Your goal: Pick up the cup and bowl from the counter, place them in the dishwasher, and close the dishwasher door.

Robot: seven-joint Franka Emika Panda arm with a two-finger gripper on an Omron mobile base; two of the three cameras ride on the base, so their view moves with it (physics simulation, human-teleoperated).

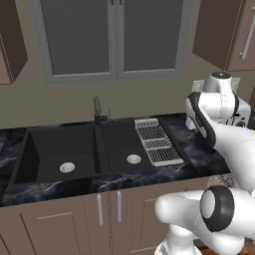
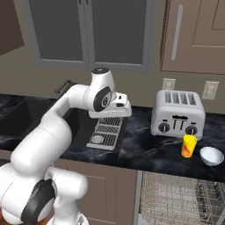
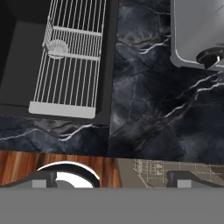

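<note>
We are hovering the pincer [image 2: 115, 115] high over the counter [image 2: 145, 149], jaws spread wide and holding nothing, so we are judging ourselves at the very first step: going for the cup [image 2: 189, 146]. It is standing well off to the pincer's right, in front of the toaster [image 2: 178, 113], with the bowl [image 2: 211, 156] just beyond it. The dishwasher [image 2: 176, 197] rack is lying open below them. Next we are needing to swing right and descend onto the cup.

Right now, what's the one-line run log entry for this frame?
phase: pre-grasp | gripper: open, empty, above counter | cup, bowl: on counter by toaster | dishwasher: open
</note>
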